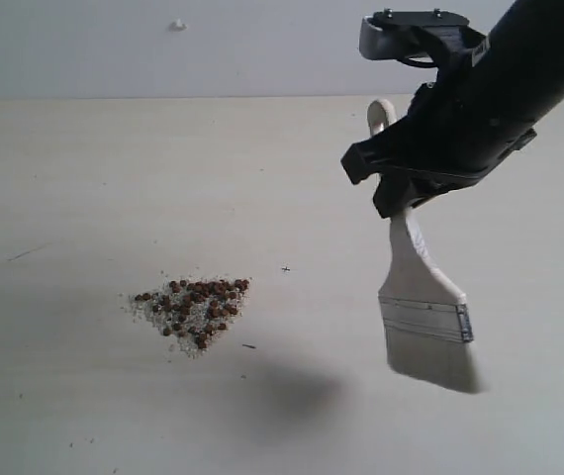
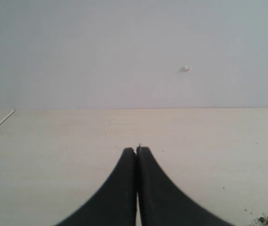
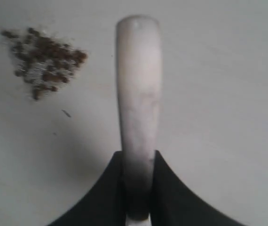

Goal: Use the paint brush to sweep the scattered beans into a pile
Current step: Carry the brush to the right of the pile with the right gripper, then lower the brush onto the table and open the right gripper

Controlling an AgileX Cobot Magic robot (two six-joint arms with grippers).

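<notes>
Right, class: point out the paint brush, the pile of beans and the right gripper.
paint brush [image 1: 425,319], exterior view, on the silver ferrule.
pile [image 1: 191,309], exterior view, middle of the heap.
right gripper [image 3: 137,157], right wrist view, between its fingertips at the handle.

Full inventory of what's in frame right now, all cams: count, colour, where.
tiny round beans: many, reddish-brown, mixed with pale crumbs; gathered in one roughly triangular pile on the table, left of the brush.
flat wide wooden-handled paint brush: one; pale handle, silver ferrule, off-white bristles; hanging bristles-down, right of the pile.
thin sliver: one, dark, on the table just right of the pile.
flat table: one, pale beige.
plain wall: one, grey-white, behind the table.
small lump: one, white, on the wall.
left end effector: one, black, shut, holding nothing.
right end effector: one, black, shut on the brush handle.
</notes>
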